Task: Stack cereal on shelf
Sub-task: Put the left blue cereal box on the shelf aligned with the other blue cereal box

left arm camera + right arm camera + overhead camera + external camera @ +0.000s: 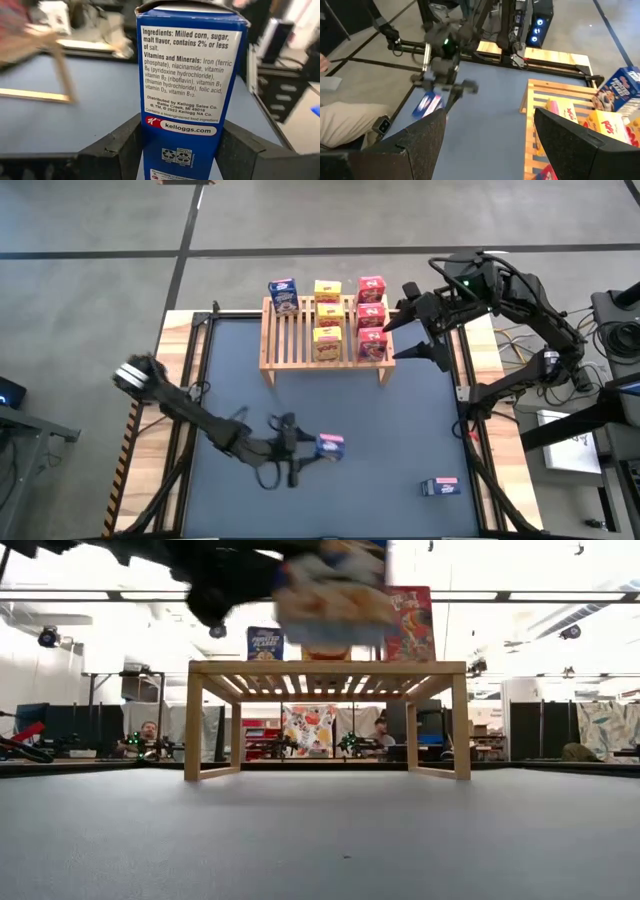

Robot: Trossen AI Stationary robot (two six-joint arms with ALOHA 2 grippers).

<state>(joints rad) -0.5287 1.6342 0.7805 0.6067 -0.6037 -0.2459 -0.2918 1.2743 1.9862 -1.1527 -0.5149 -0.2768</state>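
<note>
A blue cereal box (331, 445) sits clamped in the left pincer (312, 448), low centre of the high view, with open counter (400, 420) all round it. Another blue box (439, 487) lies flat at lower right. The shelf (300, 335), upper centre, carries seven boxes. The right pincer (405, 326), fingers apart, hovers at its right edge.

Blue cereal box (187, 90): glossy printed cardboard. Shelf (322, 343): light slatted wood. Table mat (330, 405): matt, dark.
</note>
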